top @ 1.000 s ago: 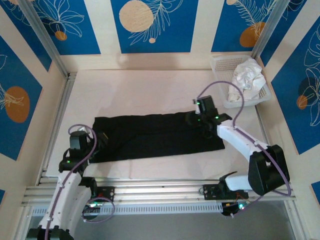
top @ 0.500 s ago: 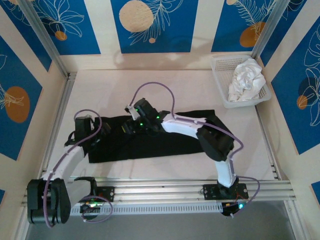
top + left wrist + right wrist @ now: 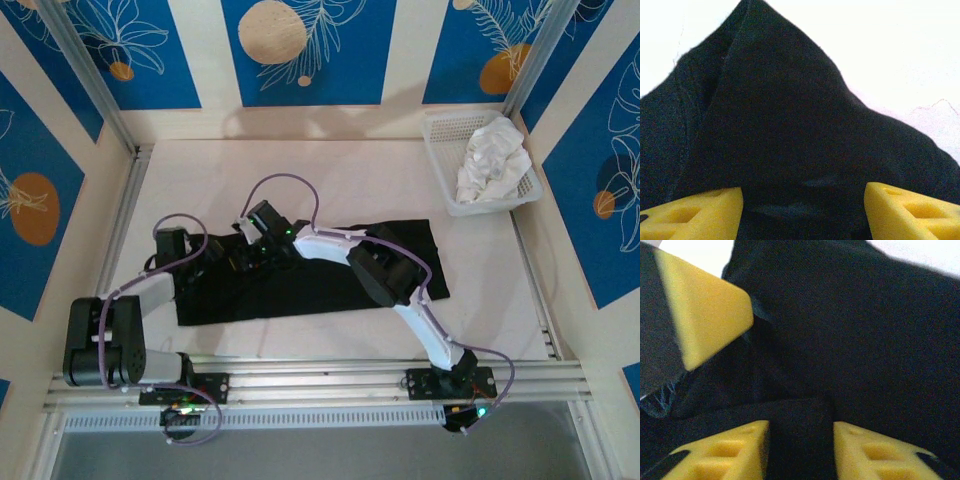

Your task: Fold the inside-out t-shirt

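T-shirt (image 3: 300, 290) on white table (image 3: 330, 180); blue walls (image 3: 340, 60)

The black inside-out t-shirt (image 3: 285, 295) lay as a long band across the white surface (image 3: 330, 180). The left gripper (image 3: 203, 256) sat over its left end, with the right gripper (image 3: 246, 254) just beside it. A crumpled white garment (image 3: 492, 160) sat in the far-right basket (image 3: 436, 160).

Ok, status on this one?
Left gripper open over t-shirt. Right gripper closing on a fold beside it. White cloth in basket, far right, clear.
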